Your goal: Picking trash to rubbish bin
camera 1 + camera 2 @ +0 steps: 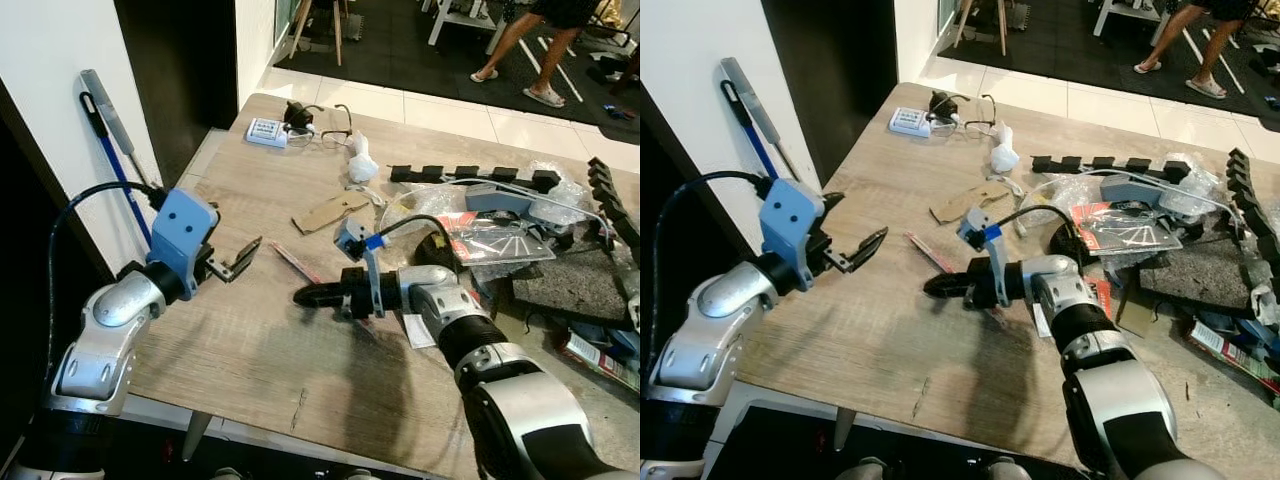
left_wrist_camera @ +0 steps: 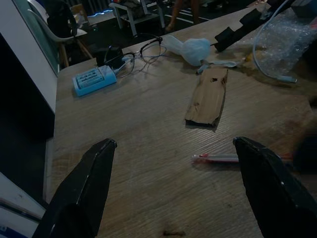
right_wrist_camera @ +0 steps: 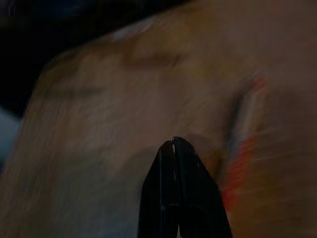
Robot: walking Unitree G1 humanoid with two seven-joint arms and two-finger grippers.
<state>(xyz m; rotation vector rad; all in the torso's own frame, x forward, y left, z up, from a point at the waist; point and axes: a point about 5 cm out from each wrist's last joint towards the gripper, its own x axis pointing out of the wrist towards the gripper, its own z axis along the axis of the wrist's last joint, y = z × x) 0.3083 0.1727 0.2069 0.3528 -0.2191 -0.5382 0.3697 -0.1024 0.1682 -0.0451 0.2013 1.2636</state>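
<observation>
While both hover over the table (image 1: 250,350), left tool (image 1: 243,258) released, right tool (image 1: 305,296) clenched (empty), pen (image 2: 218,158) between.

Left arm bent at elbow, wrist raised, left gripper (image 1: 236,262) held above table level, fingers spread wide. Right arm reaches across body toward robot's left, forearm near level, right gripper (image 1: 305,296) low, fingers pressed together, nothing between.
</observation>
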